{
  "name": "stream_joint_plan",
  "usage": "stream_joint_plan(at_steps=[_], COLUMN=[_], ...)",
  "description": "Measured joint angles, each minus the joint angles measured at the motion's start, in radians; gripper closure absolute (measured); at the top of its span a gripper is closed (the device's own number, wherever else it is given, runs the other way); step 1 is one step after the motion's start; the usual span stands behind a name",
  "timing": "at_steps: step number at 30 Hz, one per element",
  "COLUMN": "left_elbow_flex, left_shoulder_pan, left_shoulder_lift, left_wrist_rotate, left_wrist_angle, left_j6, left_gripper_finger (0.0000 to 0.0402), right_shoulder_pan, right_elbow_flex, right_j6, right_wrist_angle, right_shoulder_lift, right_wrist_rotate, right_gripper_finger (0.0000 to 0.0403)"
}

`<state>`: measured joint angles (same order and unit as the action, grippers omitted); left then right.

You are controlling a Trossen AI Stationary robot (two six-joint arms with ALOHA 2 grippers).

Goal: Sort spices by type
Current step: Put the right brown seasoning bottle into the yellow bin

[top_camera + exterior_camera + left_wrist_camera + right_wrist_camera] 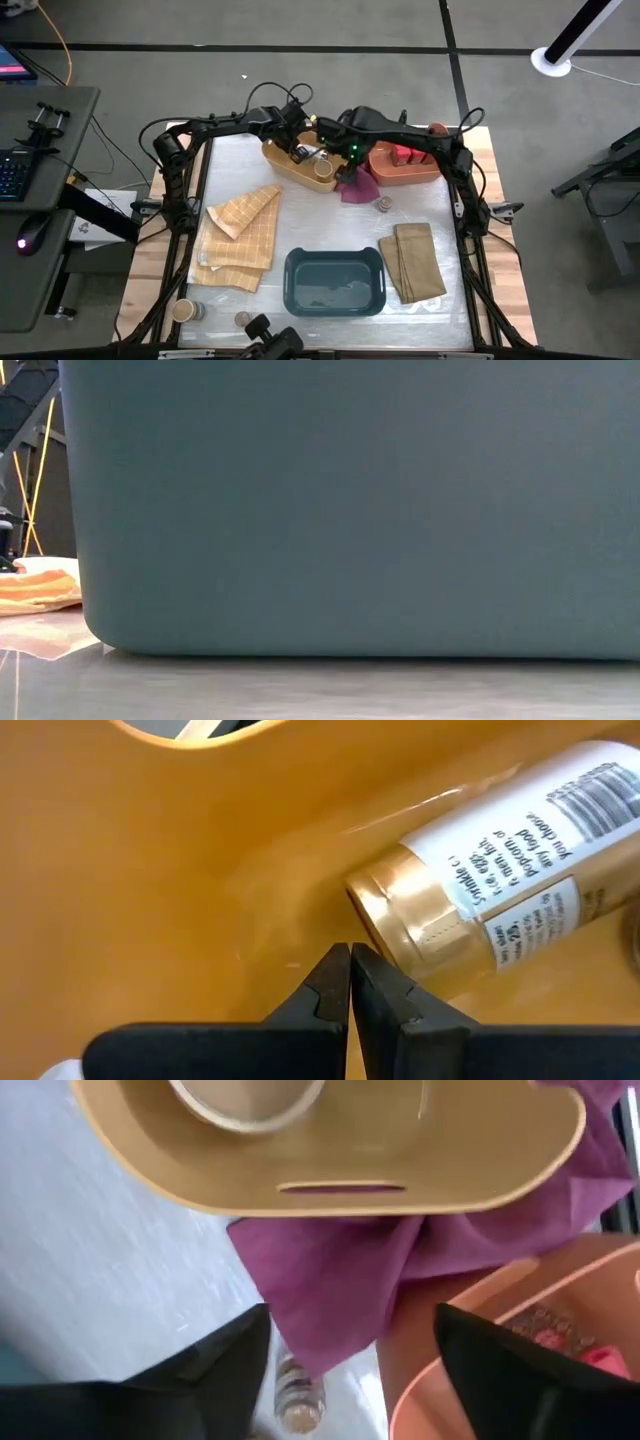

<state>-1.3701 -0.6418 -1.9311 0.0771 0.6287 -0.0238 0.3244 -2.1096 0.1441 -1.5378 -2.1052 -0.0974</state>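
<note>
I judge the sort partly done. Going left to right across the table (250,150): near the front left corner a tan cylinder (184,310) and a small jar (242,320) stand loose, not yet sorted.

Toward the back edge, left of centre, sits the yellow bin (285,165), holding a tan cylinder (323,168). My left gripper (350,982) is down inside that bin, fingers pressed together and holding nothing, its tips just beside a gold-capped, white-labelled spice container (480,900). Its label is partly legible — "Sprinkle", "popcorn", and a barcode; I can make out no brand.

My right gripper (350,1360) hovers over the magenta cloth (350,1270) between the yellow bin and the salmon bin (405,170), fingers spread, gripping nothing. Below it a small jar (298,1400) waits on the table — I judge it the next pick.

The salmon bin holds red tins (402,154). The teal bin (335,282) by the front edge looks empty.
</note>
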Motion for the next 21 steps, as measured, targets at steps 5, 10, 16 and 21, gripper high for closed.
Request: stream_joint_plan(at_steps=[5, 10, 16, 21], left_elbow_flex=[0.0, 0.0, 0.0, 0.0], left_shoulder_pan=[-0.012, -0.013, -0.013, -0.013], left_shoulder_lift=[0.004, 0.004, 0.004, 0.005], left_wrist_rotate=[-0.029, -0.042, -0.043, -0.066], left_wrist_angle=[0.004, 0.012, 0.014, 0.015], left_j6=[0.009, 0.028, 0.053, 0.089], left_gripper_finger=[0.0401, 0.0401, 0.0401, 0.0401], right_shoulder_pan=[-0.004, 0.002, 0.0, 0.003], right_elbow_flex=[0.067, 0.158, 0.217, 0.244], right_j6=[-0.04, -0.04, -0.047, -0.059], right_wrist_angle=[0.05, 0.076, 0.184, 0.232], right_shoulder_lift=[0.002, 0.001, 0.001, 0.001], right_wrist_rotate=[-0.04, -0.041, -0.04, -0.029], right_gripper_finger=[0.027, 0.0385, 0.0392, 0.0393])
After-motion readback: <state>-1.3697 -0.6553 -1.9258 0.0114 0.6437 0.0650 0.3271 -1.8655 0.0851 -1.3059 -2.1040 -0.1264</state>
